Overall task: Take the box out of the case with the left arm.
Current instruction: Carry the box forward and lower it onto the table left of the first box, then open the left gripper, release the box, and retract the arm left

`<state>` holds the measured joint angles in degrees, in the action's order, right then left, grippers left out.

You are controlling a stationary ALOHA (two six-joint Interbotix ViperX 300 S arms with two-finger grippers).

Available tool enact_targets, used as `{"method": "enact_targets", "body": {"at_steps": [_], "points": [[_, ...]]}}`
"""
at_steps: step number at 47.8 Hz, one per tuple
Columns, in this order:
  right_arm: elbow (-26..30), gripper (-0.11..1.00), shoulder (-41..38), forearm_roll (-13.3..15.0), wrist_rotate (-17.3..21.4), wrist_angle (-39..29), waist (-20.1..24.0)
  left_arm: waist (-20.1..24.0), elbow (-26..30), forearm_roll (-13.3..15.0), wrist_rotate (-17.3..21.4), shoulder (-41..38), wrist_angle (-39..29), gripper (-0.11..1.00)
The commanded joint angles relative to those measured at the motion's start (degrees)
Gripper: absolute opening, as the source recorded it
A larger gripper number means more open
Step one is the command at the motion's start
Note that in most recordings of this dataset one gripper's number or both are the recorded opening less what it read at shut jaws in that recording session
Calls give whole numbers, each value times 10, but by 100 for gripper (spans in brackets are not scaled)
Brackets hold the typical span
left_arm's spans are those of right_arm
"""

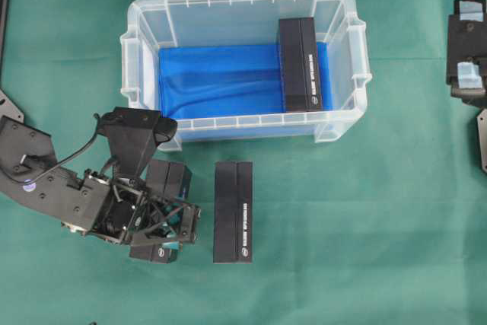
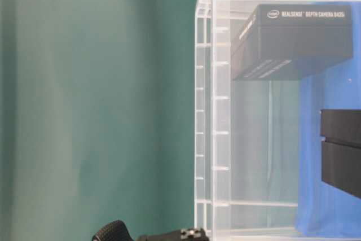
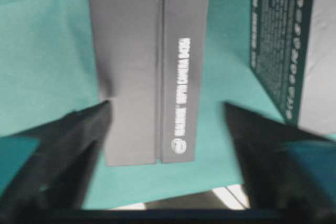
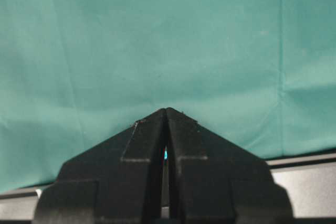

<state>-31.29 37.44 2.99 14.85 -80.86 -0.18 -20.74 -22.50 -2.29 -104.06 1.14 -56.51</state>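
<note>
Left gripper point(image 1: 169, 226), jaws spread, straddles one black box point(image 1: 162, 215) on the green cloth point(image 1: 365, 226) just outside the case point(image 1: 342, 123); right gripper point(image 4: 166, 113) closed, empty.

Green cloth point(image 1: 365, 226) spread flat under everything, faint creases visible, reaching all edges from 12 through 6 o'clock. Dark strip point(image 1: 4, 13) running along edge at 10 o'clock.
</note>
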Motion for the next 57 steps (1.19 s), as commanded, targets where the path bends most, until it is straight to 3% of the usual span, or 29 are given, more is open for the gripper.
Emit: {"method": "enact_targets", "body": {"at_steps": [1,6,31,49,57], "points": [[6,-1,0,0,0,3,1,-6,15,-2,7,18,2,88],[6,-1,0,0,0,3,1,-7,15,-2,18,18,2,100],[3,-1,0,0,0,3,1,-2,40,3,17,47,-9,100],[3,-1,0,-1,0,3,1,1,101,0,14,105,-120,99],[3,-1,0,-1,0,3,1,1,105,-2,17,104,-132,99]]}}
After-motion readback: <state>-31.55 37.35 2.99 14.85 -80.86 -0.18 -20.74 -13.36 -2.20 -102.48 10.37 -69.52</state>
